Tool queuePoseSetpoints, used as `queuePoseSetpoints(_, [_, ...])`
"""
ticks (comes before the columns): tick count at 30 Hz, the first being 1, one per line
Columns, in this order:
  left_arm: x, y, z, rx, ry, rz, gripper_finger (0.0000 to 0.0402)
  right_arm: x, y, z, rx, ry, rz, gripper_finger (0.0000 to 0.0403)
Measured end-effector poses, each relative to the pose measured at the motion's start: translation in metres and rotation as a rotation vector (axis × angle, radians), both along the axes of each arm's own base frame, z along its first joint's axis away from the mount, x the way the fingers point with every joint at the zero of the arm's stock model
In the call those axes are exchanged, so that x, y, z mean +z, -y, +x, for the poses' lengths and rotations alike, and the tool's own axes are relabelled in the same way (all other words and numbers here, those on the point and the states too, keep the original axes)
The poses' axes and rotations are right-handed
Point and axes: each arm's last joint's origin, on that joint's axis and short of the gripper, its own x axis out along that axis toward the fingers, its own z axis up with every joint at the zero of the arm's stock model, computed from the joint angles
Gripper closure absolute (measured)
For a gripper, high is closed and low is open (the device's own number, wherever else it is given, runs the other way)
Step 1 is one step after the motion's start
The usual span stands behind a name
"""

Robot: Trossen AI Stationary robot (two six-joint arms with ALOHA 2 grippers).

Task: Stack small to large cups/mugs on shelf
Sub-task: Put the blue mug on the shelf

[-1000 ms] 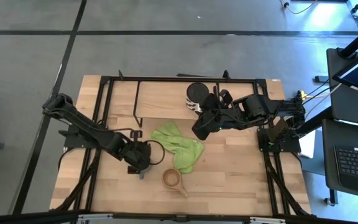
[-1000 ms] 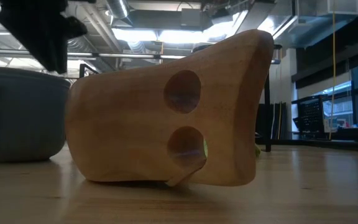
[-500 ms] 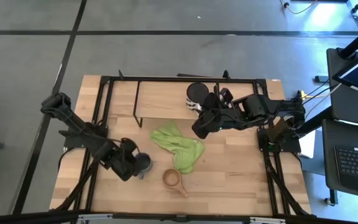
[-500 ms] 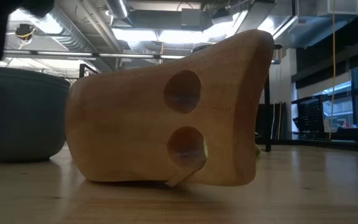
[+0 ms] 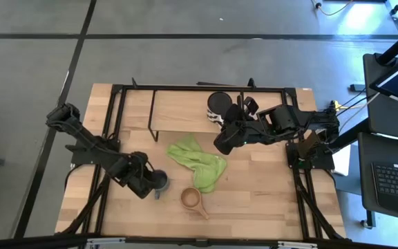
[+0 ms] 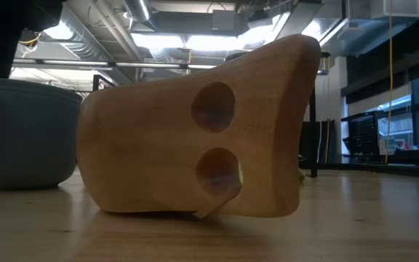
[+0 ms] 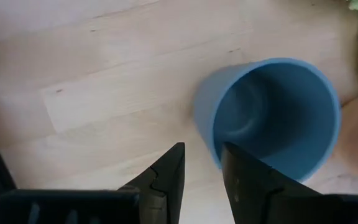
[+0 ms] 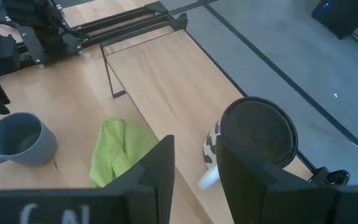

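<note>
Blue mug (image 7: 272, 118) stands upright on the tabletop (image 5: 268, 187) beside the wooden cup (image 5: 191, 199). We align the left hand (image 7: 202, 171), narrowly parted and empty, astride its near wall before closing.

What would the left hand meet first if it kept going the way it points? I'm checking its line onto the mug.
Probably the grey-blue mug: the left hand has its open fingers astride the near wall, though depth is unclear.
</note>
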Motion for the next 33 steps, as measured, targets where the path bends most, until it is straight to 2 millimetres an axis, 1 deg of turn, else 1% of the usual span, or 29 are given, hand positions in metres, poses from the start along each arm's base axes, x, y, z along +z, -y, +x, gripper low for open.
queuePoseSetpoints(6, [-0.006, 0.0, 0.01, 0.035, 0.017, -0.015, 0.0303, 0.0, 0.0, 0.0, 0.002, -0.004, -0.003, 0.0283])
queuePoseSetpoints(14, [-0.021, 0.0, 0.02, 0.045, -0.064, -0.013, 0.0303, -0.001, 0.0, -0.001, 0.015, -0.022, -0.016, 0.0283])
queuePoseSetpoints(22, [-0.022, 0.001, 0.022, 0.0, -0.046, -0.001, 0.0303, -0.001, 0.0, -0.001, 0.019, -0.03, -0.021, 0.0283])
queuePoseSetpoints(28, [-0.026, 0.001, 0.026, 0.003, -0.05, 0.004, 0.0304, -0.002, 0.001, -0.003, 0.01, -0.045, -0.034, 0.0283])
queuePoseSetpoints(31, [-0.028, 0.0, 0.029, 0.0, -0.04, 0.006, 0.0317, -0.003, 0.002, -0.005, -0.017, -0.062, -0.046, 0.0283])
queuePoseSetpoints(33, [-0.028, -0.001, 0.03, -0.011, -0.042, 0.01, 0.0338, -0.004, 0.004, -0.007, -0.03, -0.076, -0.046, 0.0283])
